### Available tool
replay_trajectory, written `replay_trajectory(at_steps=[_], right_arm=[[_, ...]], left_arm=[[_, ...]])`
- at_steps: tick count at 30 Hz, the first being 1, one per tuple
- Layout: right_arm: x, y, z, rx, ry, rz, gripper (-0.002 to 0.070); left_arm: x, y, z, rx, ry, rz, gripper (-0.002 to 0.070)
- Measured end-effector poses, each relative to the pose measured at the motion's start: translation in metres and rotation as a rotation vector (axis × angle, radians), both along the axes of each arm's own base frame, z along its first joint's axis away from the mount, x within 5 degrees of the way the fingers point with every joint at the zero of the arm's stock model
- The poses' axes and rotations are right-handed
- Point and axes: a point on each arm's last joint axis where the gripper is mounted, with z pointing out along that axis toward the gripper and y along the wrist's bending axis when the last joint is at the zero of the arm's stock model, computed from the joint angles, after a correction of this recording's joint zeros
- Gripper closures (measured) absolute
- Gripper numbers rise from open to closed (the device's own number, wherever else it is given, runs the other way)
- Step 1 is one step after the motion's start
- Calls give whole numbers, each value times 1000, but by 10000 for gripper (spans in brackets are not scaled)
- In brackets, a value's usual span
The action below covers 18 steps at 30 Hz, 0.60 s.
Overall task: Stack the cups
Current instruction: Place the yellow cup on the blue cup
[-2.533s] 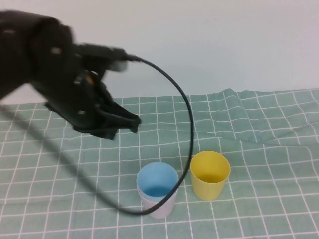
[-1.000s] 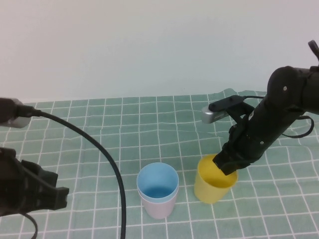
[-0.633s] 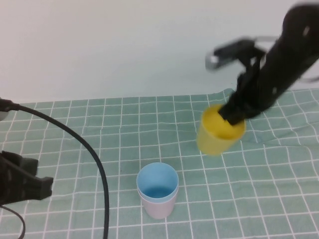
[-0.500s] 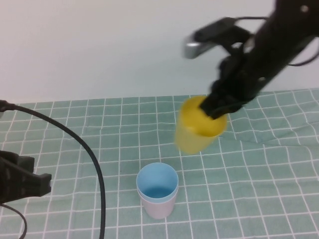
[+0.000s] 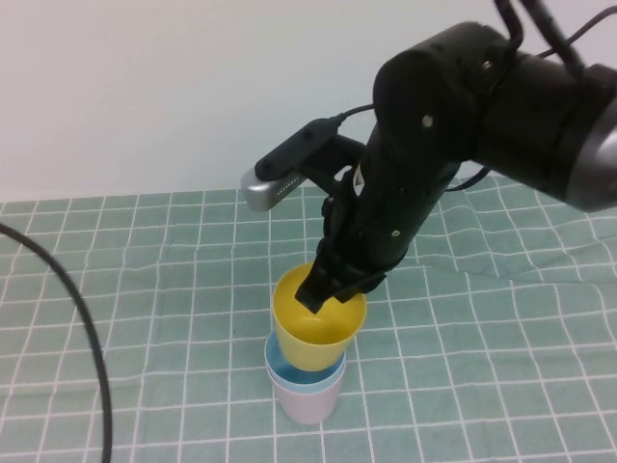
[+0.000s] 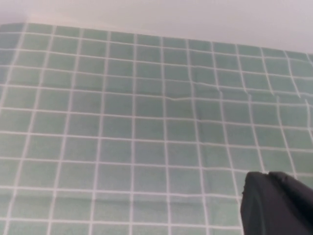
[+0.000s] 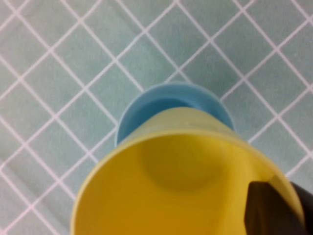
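the yellow cup (image 5: 318, 321) is being held by the right hand (image 5: 326, 289) at its rim, with one dark finger seen inside the cup at the far right side of the rim. the finger (image 7: 274, 209) is also being shown in the right wrist view, pressed against the inside of the cup wall, so the right hand is clenched on the yellow cup. the cup is being kept upright, with its base lowered into the mouth of the blue cup (image 5: 281, 359), whose rim is showing as a thin band just below the yellow wall. the blue cup itself is being carried inside a pale pink cup (image 5: 307, 400), which is standing on the counter (image 5: 501, 386) near the front edge. in the right wrist view the blue rim (image 7: 171, 100) is being seen ringed behind and around the yellow cup (image 7: 181, 176), the two being roughly lined up.

the counter is being covered by a green checked cloth (image 5: 145, 289), rumpled into folds at the far right. a black cable (image 5: 82, 333) is hanging in the air over the left side of the cloth.

the left hand is not being shown in the high view; only a dark tip of it (image 6: 276, 203) is appearing in the left wrist view above bare cloth (image 6: 137, 122), and it is closed on nothing.
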Motion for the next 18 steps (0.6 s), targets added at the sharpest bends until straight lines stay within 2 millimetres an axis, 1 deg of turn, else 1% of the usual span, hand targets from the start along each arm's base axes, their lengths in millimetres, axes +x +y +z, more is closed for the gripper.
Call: replay_trajectory(at_steps=[3, 13, 18], right_arm=[[4, 4, -7, 8, -10, -4, 650], [12, 10, -31, -33, 28, -5, 650], [13, 11, -37, -42, 36, -5, 643]], left_arm=[[-5, 5, -4, -5, -18, 27, 676], [-17, 7, -10, -23, -60, 20, 676], [-25, 10, -18, -23, -62, 20, 675]])
